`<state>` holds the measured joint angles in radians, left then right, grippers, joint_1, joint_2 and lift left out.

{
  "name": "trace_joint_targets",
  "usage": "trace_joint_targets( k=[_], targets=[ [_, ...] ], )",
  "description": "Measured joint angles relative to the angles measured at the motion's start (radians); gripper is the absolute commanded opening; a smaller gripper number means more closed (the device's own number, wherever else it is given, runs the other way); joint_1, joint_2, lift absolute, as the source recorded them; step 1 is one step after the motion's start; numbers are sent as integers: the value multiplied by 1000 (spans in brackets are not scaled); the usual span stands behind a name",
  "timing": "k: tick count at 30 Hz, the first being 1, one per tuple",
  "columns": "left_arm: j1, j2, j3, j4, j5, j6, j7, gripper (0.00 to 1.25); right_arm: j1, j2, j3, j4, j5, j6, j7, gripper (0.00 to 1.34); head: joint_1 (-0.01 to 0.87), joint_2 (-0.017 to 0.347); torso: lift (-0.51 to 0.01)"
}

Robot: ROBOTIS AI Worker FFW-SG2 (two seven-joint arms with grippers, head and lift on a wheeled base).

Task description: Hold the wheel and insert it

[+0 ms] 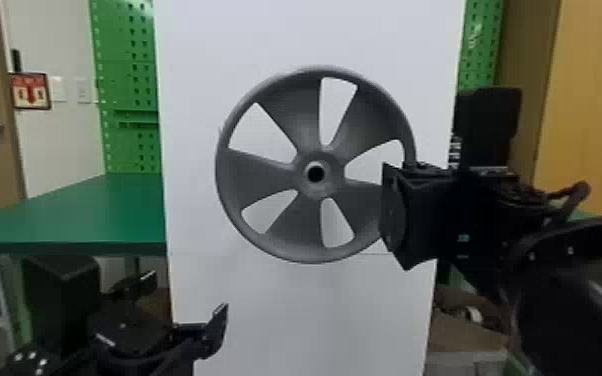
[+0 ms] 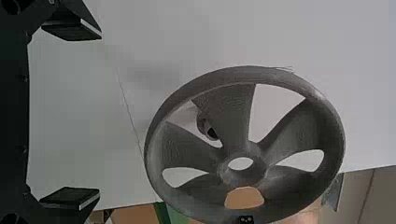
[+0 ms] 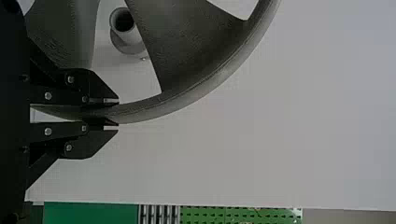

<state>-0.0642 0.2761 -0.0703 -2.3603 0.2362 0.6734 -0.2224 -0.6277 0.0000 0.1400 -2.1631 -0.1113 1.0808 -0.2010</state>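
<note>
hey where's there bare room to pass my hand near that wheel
The white board is bare above and below the wheel, and in a strip between its rim and the green table. The left pincer borders the lower patch. It's crowded where the right pincer grips the rim, and behind the wheel, where a peg stands out from the board.

There are two pincers (image 1: 394, 212), one wheel (image 1: 260, 172), one peg (image 3: 128, 36).
</note>
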Motion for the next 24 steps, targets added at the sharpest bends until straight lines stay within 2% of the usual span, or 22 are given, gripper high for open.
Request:
trace_joint_targets(
  k=[24],
  targets=[
    [-2,0,-4,10,0,0,0,1147,-42,0,9,76,1,-21,0,118,210,9,-442]
  ],
)
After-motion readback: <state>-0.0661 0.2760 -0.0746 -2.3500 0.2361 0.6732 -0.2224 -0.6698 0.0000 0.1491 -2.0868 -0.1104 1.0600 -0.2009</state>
